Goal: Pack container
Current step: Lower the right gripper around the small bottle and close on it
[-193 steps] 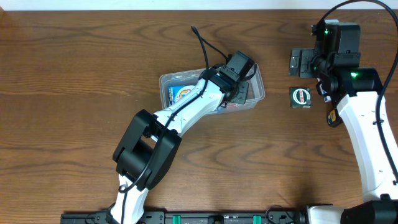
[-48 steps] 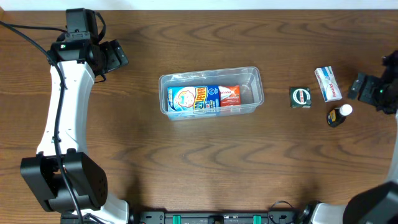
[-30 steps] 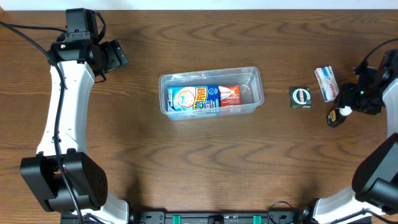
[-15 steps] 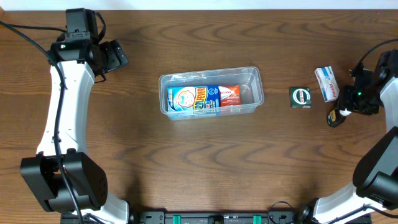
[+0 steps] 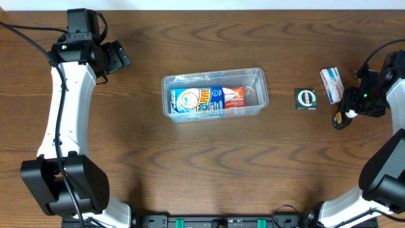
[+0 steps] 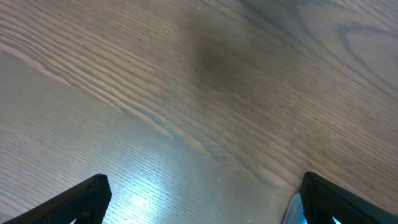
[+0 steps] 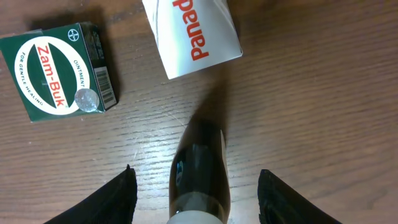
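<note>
The clear container (image 5: pixel 258 83) sits mid-table, holding a blue-and-yellow box (image 5: pixel 192 101) and a red box (image 5: pixel 233 96). A small dark bottle (image 5: pixel 343 120) with a white cap lies at the far right. My right gripper (image 5: pixel 352 106) hovers over it, open. In the right wrist view the bottle (image 7: pixel 200 163) lies between the two fingers of the right gripper (image 7: pixel 200 205), with a gap on each side. My left gripper (image 5: pixel 121 57) is open at the far left back, over bare wood; in its wrist view the left gripper (image 6: pixel 202 208) holds nothing.
A green Zam-Buk box (image 5: pixel 305 99) (image 7: pixel 59 70) lies left of the bottle. A white Panadol box (image 5: pixel 333 85) (image 7: pixel 193 31) lies just behind the bottle. The table's back edge runs close behind the left gripper.
The right gripper has moved well down and across over the bottle, its fingers now straddling it. The left arm has moved from over the container to the far left back; the container and the boxes have not moved.
</note>
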